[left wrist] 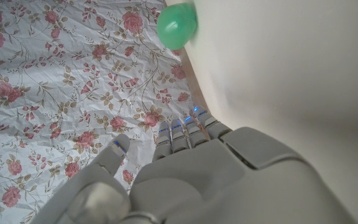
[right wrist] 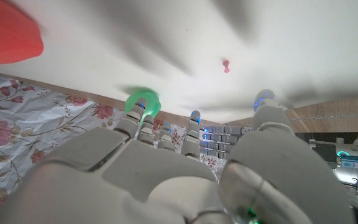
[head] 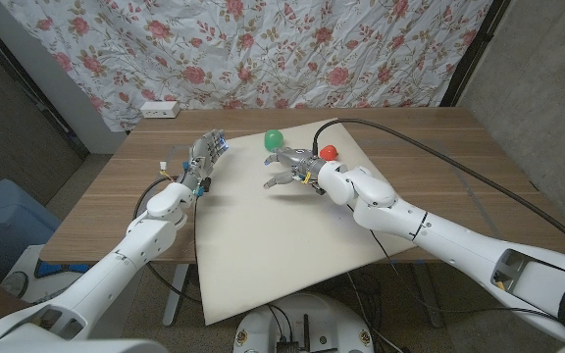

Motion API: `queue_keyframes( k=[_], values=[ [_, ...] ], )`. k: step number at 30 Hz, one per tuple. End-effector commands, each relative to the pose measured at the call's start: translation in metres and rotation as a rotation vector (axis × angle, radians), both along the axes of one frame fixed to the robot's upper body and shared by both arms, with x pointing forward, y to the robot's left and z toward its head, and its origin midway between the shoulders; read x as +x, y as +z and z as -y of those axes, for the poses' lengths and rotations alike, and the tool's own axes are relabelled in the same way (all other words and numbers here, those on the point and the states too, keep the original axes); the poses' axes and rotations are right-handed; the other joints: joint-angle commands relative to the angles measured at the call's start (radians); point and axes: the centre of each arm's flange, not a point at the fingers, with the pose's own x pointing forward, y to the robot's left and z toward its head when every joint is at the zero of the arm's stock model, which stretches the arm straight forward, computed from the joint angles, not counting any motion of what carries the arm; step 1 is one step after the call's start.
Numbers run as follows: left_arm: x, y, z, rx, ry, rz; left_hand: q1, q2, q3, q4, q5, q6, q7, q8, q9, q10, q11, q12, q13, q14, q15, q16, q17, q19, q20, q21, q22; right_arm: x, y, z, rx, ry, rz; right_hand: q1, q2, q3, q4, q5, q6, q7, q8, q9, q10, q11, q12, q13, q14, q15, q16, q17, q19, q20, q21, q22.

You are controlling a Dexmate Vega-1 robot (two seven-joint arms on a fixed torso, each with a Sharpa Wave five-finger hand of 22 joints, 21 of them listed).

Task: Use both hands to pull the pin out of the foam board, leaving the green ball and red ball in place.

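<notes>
Small pink pin (right wrist: 226, 65) sits stuck in the white foam board (head: 282, 245), right hand (head: 292, 169) hovering above it, fingers spread, holding nothing (green ball (head: 273, 139) and red ball (head: 329, 153) close by), left hand (head: 204, 157) at the board's left edge, grip unclear.

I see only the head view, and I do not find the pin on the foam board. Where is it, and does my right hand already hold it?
Observer: The right wrist view shows a small pink-red pin stuck in the foam board, ahead of the right hand. The hand's fingers are apart and hold nothing.
Operator: Does the left hand grip the board?
Observer: The left wrist view shows the left hand with its fingers straight along the board's edge and the thumb apart. I cannot tell whether they press on it.
</notes>
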Motion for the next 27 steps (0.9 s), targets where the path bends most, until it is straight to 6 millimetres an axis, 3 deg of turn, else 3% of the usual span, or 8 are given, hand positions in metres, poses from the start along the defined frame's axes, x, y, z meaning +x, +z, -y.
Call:
queue_keyframes(
  k=[1, 27],
  values=[
    [0.000, -0.004, 0.000, 0.015, 0.005, -0.013, 0.001, 0.079, 0.009, 0.000, 0.006, 0.007, -0.001, 0.000, 0.005, 0.007, 0.001, -0.002, 0.001, 0.010, -0.007, -0.004, 0.002, 0.006, 0.001, -0.004, 0.004, 0.007, -0.009, -0.008, -0.039, -0.020, 0.003, 0.010, -0.005, 0.007, -0.001, -0.004, 0.016, -0.001, 0.008, 0.004, 0.007, 0.004, 0.006, 0.002, 0.010, -0.002, 0.004, 0.000, 0.013, 0.001, 0.009, 0.004],
    [0.006, -0.001, -0.001, 0.062, 0.017, -0.037, 0.003, 0.080, 0.013, -0.003, 0.006, 0.008, -0.005, -0.001, 0.005, 0.006, -0.003, -0.004, 0.001, 0.008, -0.009, -0.006, 0.001, 0.010, 0.001, -0.014, 0.005, 0.024, -0.019, -0.014, -0.049, -0.021, 0.023, 0.031, -0.012, 0.018, 0.009, -0.016, 0.106, -0.019, 0.048, 0.007, 0.047, -0.007, 0.011, 0.004, 0.042, -0.012, 0.018, 0.007, 0.046, -0.008, 0.012, 0.004]
  ],
)
